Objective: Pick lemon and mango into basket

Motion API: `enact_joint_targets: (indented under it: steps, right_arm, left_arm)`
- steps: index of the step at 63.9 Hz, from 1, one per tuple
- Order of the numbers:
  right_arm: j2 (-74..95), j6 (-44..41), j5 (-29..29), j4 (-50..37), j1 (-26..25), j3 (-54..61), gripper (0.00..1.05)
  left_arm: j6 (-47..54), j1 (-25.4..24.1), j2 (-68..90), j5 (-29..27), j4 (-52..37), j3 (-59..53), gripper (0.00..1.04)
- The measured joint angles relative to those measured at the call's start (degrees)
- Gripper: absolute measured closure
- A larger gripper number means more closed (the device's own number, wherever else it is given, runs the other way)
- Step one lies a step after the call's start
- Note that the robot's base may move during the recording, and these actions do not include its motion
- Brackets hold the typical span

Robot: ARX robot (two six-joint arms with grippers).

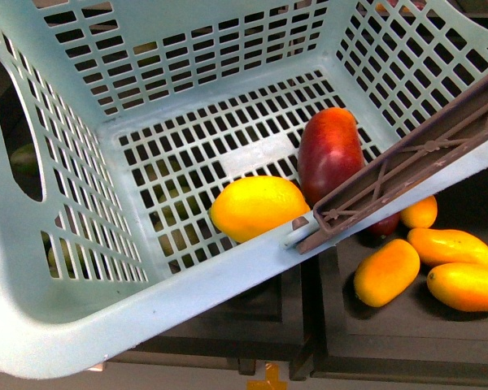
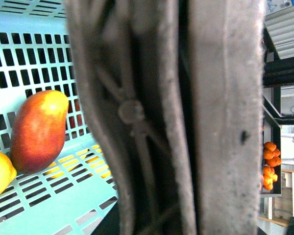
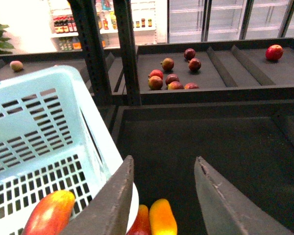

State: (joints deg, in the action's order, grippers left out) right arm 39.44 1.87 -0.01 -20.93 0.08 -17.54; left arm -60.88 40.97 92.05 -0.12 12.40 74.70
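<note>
We see the basket [image 1: 187, 284], light aqua moulded plastic with slotted walls and floor, its ribbed brown handle [image 1: 407, 158] lying across the near right rim. On the slotted floor rests the lemon [image 1: 259, 207], a smooth, glossy yellow-orange oval. Its long axis runs left to right, with a slightly pointed end toward the mango [image 1: 331, 154] just beside it. The mango is a smooth, dark red elongated oval, its long axis running near to far. The right gripper [image 3: 164, 164] hangs outside the basket, jaws apart and empty. The blurred handle fills the left wrist view, so we cannot tell how the left gripper's jaws stand.
</note>
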Motion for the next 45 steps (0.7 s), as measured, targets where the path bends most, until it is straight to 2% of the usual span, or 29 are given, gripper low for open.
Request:
enact_joint_targets:
  steps: [11,45]
  right_arm:
    - [-4.48,-1.09,0.02,-1.05,0.0,5.03,1.03]
    - [-16.15,-1.51,0.02,2.16,0.0,13.38,1.03]
  left_arm:
    - [0.26,-0.09,0.0,-0.52,0.0,0.0,0.9]
    - [0.2,-0.09,0.0,-0.31,0.0,0.0,0.9]
